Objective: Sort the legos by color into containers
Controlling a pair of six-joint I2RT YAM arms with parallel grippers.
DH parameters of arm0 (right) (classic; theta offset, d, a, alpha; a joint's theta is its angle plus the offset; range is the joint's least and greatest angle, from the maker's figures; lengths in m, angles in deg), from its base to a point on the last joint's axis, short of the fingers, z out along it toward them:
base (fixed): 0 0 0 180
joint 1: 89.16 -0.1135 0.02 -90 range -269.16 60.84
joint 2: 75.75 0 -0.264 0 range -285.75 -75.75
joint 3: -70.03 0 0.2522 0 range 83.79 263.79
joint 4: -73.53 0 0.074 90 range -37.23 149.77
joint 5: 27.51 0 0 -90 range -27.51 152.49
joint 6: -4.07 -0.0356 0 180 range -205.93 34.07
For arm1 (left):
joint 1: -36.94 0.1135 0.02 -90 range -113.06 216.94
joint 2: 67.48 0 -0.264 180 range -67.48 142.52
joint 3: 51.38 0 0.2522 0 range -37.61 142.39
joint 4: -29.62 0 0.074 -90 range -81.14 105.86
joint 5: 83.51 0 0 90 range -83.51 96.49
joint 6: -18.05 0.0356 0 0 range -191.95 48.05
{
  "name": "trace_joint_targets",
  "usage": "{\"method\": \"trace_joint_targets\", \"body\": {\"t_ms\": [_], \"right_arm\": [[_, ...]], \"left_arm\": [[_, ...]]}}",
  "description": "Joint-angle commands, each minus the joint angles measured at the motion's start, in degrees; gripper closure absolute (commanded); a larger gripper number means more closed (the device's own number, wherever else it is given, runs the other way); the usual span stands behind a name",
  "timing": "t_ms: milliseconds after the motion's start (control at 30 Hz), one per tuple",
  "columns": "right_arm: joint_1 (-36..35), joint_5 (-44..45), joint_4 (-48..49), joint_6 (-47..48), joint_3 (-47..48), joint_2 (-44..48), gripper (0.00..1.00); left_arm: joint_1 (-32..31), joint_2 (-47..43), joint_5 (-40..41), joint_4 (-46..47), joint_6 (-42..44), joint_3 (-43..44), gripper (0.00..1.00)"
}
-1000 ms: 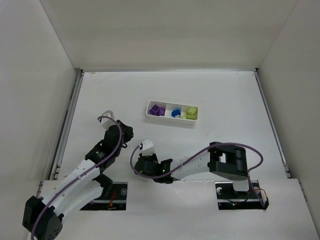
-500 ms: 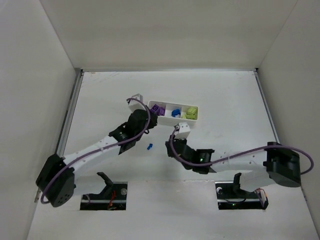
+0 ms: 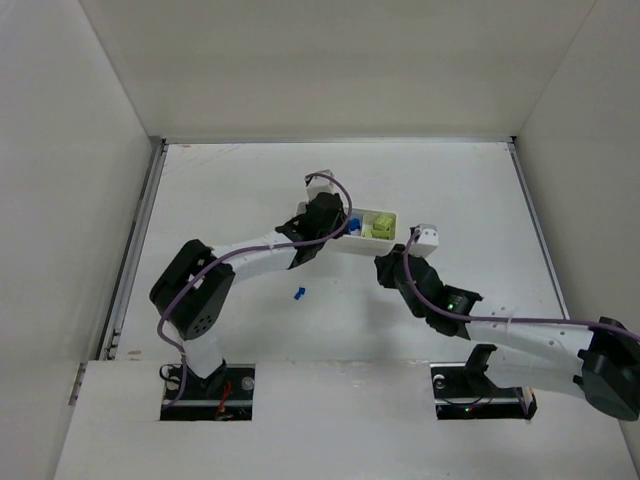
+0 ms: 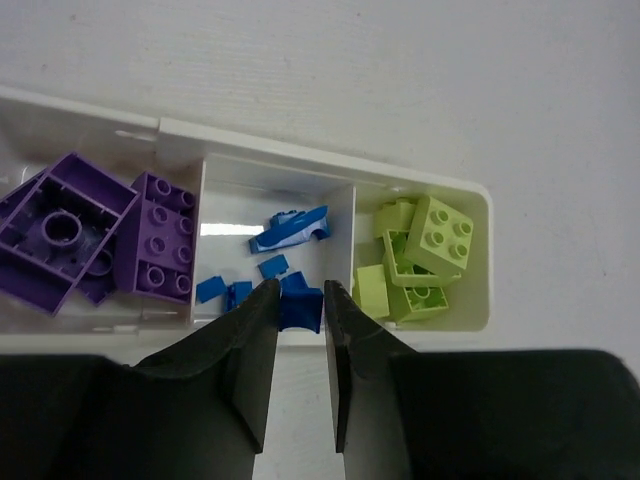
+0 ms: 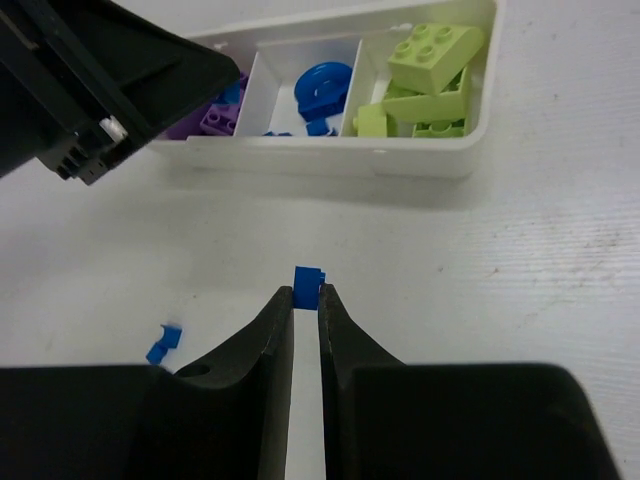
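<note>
The white tray point(image 4: 300, 155) lay on the counter point(image 4: 450, 80), its legos point(image 4: 160, 235) sorted by colour. At the near edge of its middle compartment the left end effector point(image 4: 297, 298) was releasing a small blue brick point(image 4: 299, 312) between narrowly parted fingers point(image 4: 250, 340). The right end effector point(image 5: 305, 293), almost pressed together, gripped a tiny blue brick point(image 5: 308, 276) above the counter near the tray.

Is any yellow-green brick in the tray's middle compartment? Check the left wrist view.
No: the middle compartment holds only blue pieces; yellow-green bricks sit in the right one.
</note>
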Motion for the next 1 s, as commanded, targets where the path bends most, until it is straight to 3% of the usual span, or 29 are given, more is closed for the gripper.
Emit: {"method": "trace_joint_targets", "body": {"t_ms": [0, 133, 300, 533, 800, 900, 967], "right_arm": [[3.62, -5.29, 3.53, 1.9, 1.96, 0.51, 0.83], [7.14, -8.2, 6.95, 2.6, 3.89, -2.56, 0.83], [10.39, -10.66, 10.82, 3.92, 8.72, -12.13, 0.83], [13.47, -13.83, 12.67, 5.59, 18.65, -25.85, 0.83], [14.79, -16.21, 11.97, 6.65, 26.04, -34.12, 0.82], [14.79, -16.12, 10.66, 7.0, 28.59, -35.96, 0.79], [14.62, -15.68, 10.56, 7.18, 29.3, -36.32, 0.71]], "left_arm": [[0.88, 2.28, -0.3, 1.92, 2.19, 4.54, 0.76], [1.67, 3.43, -0.38, 1.74, 2.81, 6.04, 0.66], [2.11, -1.74, -0.12, 1.57, 4.21, 3.77, 0.63], [0.53, -16.5, 1.63, 0.25, 5.1, -11.86, 0.66], [-3.95, -36.11, 6.65, -11.78, 2.02, -29.98, 0.65], [-6.58, -39.19, 6.56, -15.65, 0.62, -33.06, 0.64], [-8.43, -40.69, 6.56, -16.45, 0.09, -34.99, 0.64]]}}
